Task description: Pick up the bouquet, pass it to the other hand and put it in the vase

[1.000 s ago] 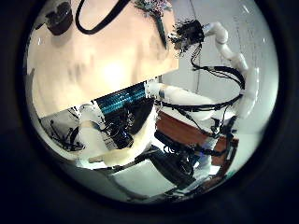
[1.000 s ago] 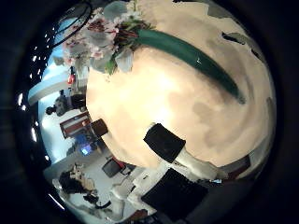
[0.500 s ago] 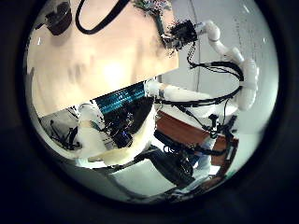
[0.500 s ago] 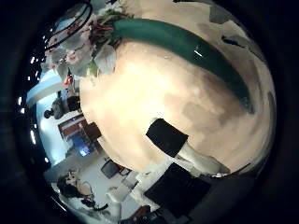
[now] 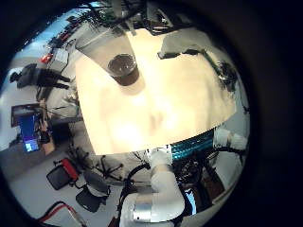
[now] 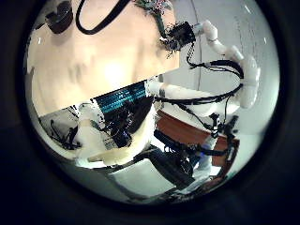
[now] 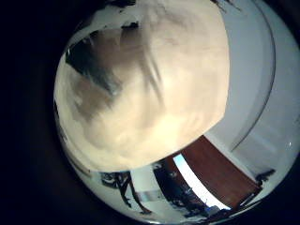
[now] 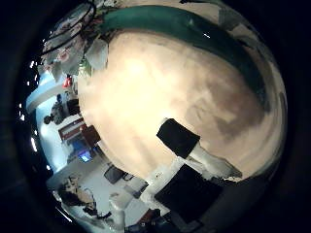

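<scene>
The bouquet [image 8: 185,24] lies flat on the table, its long wrapped stem stretching along the table's far part and its flowers [image 8: 83,53] at one end. My right hand [image 6: 183,36] hovers just beside the lower end of the stem, touching nothing that I can see. One of its fingertips [image 8: 180,139] reaches in straight, apart from the bouquet. The vase [image 5: 123,68] stands upright and empty on the table, well away from the bouquet. My left hand hangs high over the table with nothing between its palm and the tabletop.
The tabletop [image 5: 161,104] is wide and bare between vase and bouquet. Its near edge [image 6: 103,89] runs close under my left arm. Chairs and office clutter stand on the floor beyond the table.
My right hand has come closer to the bouquet, whose stem now fills more of the right thumb side view. The bouquet and the vase have stayed put. The left hand is still.
</scene>
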Action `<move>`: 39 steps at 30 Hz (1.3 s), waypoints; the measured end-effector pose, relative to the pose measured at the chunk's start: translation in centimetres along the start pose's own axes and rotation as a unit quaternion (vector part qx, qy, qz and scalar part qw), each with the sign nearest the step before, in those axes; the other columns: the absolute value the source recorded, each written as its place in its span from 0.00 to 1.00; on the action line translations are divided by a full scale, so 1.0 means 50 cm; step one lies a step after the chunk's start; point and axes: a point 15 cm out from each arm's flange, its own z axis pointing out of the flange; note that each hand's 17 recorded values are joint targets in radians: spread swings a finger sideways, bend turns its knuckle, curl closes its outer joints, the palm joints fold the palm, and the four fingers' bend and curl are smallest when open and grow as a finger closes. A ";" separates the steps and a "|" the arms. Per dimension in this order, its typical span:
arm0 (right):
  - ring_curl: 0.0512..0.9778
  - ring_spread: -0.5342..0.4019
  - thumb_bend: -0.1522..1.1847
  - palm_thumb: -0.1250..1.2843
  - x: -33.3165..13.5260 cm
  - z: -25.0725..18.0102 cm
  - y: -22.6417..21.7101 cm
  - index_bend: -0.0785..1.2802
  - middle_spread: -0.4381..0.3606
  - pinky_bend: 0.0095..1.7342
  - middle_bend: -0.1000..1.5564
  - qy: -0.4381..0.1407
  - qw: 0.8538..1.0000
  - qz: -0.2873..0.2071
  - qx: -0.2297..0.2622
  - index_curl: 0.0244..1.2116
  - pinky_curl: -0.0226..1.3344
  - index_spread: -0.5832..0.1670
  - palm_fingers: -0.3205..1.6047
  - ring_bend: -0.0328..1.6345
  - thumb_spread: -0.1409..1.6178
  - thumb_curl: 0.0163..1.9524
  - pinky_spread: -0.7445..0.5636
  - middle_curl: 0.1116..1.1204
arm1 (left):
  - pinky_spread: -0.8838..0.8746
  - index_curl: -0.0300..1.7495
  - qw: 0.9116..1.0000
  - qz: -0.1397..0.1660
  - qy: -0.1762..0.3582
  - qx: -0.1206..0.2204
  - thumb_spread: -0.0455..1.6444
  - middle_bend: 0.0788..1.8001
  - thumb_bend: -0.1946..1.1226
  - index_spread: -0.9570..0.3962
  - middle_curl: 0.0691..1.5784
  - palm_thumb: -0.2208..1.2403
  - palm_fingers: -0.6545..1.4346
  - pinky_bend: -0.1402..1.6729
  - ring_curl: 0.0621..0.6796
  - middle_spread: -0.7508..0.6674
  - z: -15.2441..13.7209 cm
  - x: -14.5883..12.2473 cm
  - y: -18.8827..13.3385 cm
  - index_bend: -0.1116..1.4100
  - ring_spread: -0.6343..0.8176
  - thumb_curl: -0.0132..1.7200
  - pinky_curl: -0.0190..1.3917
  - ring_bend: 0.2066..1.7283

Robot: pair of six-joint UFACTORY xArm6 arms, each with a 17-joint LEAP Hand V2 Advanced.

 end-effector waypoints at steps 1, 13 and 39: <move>0.32 0.39 0.10 0.44 0.000 0.000 0.000 0.23 0.49 0.51 0.43 0.000 1.000 0.000 0.000 0.33 0.06 0.55 0.39 0.65 0.69 0.19 0.68 0.41 | 0.66 0.25 1.000 0.000 0.000 0.001 0.69 0.08 0.13 0.59 0.23 0.27 0.49 0.48 0.13 0.56 -0.001 0.000 0.000 0.20 0.58 0.18 0.01 0.30; 0.34 0.34 0.10 0.49 0.004 0.022 0.003 0.30 0.40 0.52 0.48 0.003 1.000 -0.001 -0.024 0.39 0.01 0.44 0.54 0.67 0.67 0.20 0.52 0.45 | 0.66 0.26 1.000 -0.001 0.000 0.002 0.69 0.09 0.13 0.58 0.23 0.27 0.49 0.48 0.12 0.56 -0.004 0.000 0.000 0.20 0.57 0.18 0.01 0.30; 0.56 0.35 0.16 0.85 0.024 -0.077 -0.033 0.82 0.33 0.85 0.81 0.016 0.999 -0.005 0.034 0.69 0.27 0.37 0.80 0.85 0.63 0.30 0.37 0.66 | 0.66 0.26 1.000 -0.002 0.000 -0.001 0.69 0.09 0.13 0.58 0.23 0.28 0.49 0.48 0.10 0.55 0.002 -0.002 0.001 0.20 0.57 0.17 0.01 0.31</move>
